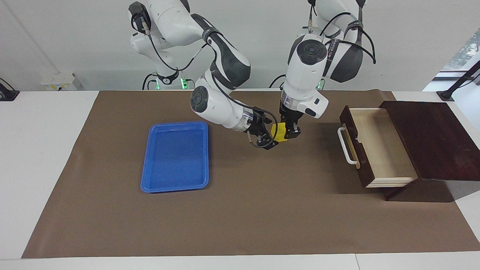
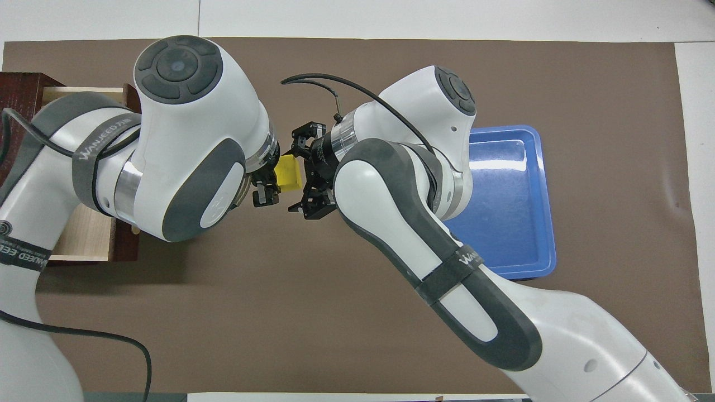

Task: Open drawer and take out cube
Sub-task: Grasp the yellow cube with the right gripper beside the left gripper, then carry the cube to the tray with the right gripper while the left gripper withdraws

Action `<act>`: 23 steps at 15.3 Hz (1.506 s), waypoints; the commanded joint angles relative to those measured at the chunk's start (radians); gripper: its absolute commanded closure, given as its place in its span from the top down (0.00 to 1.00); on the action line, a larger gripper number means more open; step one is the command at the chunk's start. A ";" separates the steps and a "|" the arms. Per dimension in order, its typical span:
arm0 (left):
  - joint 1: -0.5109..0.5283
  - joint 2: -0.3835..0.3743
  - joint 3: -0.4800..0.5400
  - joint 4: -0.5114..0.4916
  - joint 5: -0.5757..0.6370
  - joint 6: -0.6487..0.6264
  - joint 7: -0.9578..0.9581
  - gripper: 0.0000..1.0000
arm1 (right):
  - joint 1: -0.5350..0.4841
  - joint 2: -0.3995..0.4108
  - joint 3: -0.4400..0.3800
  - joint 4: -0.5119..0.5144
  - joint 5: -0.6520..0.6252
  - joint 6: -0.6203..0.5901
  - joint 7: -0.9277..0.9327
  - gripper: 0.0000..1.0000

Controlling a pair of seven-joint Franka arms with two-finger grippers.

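Two arms: both over the brown mat, mid-bench
left gripper (image 1: 288, 132): fingers pinching the cube (image 1: 278, 132), held in the air
right gripper (image 1: 268, 134): fingers spread around the cube, contact unclear
drawer (image 1: 375, 146): pulled open, at the left arm's end
tray (image 1: 175, 156): blue, at the right arm's end

I'm working in a robotics lab. Two white Franka arms (image 1: 221, 75) are mounted at the edge of a white worktop (image 1: 45, 150), green status lights glowing at their bases, cables strapped along the links. A plain brown mat (image 1: 240, 217) covers the worktop under both tools. The wall (image 1: 56, 33) past the arm bases is bare and white, with a socket box (image 1: 58, 81) at its foot.
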 commanded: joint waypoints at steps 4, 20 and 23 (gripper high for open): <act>-0.016 -0.020 0.014 -0.025 -0.017 0.003 -0.011 0.00 | -0.005 0.017 0.001 0.034 -0.033 -0.019 0.032 0.94; -0.008 -0.019 0.014 -0.011 -0.014 -0.015 0.005 1.00 | -0.045 0.006 0.001 0.034 -0.051 -0.092 0.046 0.00; -0.001 -0.019 0.014 -0.010 -0.011 -0.018 0.006 1.00 | -0.059 0.006 0.001 0.038 -0.052 -0.097 0.046 0.00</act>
